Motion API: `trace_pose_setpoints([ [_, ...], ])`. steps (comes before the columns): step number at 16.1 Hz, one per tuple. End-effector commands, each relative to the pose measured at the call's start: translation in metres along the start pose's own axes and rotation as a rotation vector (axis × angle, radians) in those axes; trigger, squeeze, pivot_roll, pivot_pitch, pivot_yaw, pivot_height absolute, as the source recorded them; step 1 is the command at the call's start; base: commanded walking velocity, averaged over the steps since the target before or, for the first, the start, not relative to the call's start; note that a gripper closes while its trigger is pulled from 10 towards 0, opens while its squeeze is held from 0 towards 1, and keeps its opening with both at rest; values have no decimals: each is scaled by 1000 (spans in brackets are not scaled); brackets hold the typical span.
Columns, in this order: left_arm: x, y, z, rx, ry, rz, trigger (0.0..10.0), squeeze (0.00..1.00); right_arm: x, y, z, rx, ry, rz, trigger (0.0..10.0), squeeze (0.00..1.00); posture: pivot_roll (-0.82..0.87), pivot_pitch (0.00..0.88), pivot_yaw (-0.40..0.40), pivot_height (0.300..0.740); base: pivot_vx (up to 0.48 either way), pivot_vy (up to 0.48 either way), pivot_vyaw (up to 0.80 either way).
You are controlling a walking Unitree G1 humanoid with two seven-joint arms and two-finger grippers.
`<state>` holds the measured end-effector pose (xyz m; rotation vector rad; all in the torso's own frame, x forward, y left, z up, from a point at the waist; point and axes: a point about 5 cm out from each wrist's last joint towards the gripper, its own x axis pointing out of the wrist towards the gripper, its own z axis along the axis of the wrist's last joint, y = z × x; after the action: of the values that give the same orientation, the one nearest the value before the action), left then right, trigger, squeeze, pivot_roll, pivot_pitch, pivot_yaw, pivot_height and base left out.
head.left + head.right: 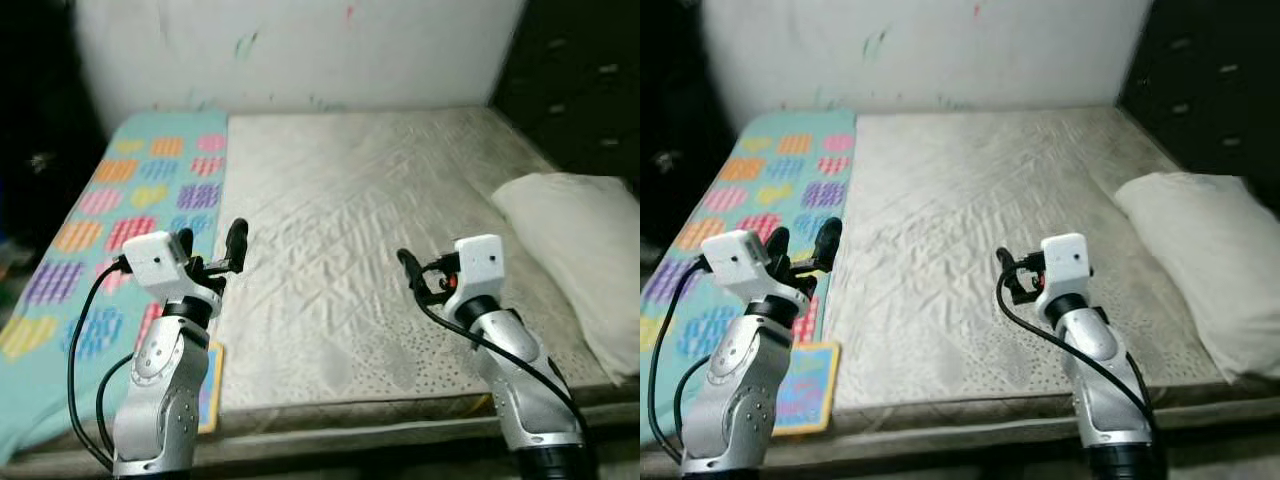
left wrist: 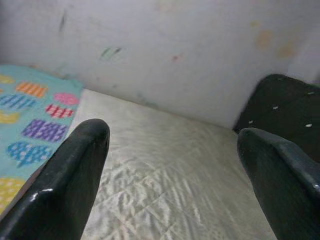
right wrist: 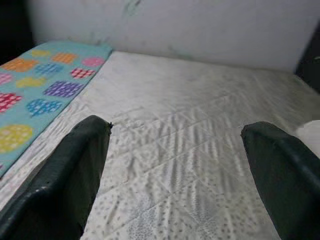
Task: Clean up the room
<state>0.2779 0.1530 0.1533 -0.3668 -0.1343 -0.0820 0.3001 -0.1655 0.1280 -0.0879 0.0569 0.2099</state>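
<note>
A bed with a bare grey-white quilted mattress (image 1: 370, 200) stands before me. A teal blanket (image 1: 130, 200) with coloured heart patches covers its left strip. A white pillow (image 1: 580, 240) lies at the right edge. My left gripper (image 1: 212, 250) hovers open over the near left of the mattress, by the blanket's edge, with nothing between its fingers (image 2: 75, 175). My right gripper (image 1: 425, 275) is held open and empty over the near right of the mattress, and its fingers (image 3: 75, 170) stand wide apart.
A flat colourful piece with an orange border (image 1: 805, 390) lies at the bed's near edge beside my left arm. A marked white wall (image 1: 300, 50) stands behind the bed. A dark headboard (image 1: 580, 80) stands at the far right, and dark space lies to the left.
</note>
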Motion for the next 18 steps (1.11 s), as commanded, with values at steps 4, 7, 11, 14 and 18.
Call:
trace_pose_setpoints([
  [4, 0, 5, 3, 17, -6, 21, 10000, 0, 5, 0, 6, -51, -28, 34, 10000, 0, -60, 0, 16, 740, 0, 480, 0],
  [7, 0, 4, 2, 16, -2, 20, 10000, 0, 6, -1, 8, -64, -32, 35, 10000, 0, -60, 0, 15, 740, 0, 480, 0],
  [11, 0, 5, 1, 15, 6, 23, 10000, 0, 4, 4, 5, -76, -34, 51, 10000, 0, -60, 0, 17, 740, 0, 480, 0],
  [14, 0, 2, 3, 27, -17, 4, 10000, 0, 5, 2, 6, -85, -36, 52, 10000, 0, -62, 0, 17, 740, 0, 160, 0],
  [18, 0, 1, 4, 20, -20, -5, 10000, 0, 5, 4, 6, -100, -41, 66, 10000, 0, -61, 0, 16, 740, 0, 0, 0],
])
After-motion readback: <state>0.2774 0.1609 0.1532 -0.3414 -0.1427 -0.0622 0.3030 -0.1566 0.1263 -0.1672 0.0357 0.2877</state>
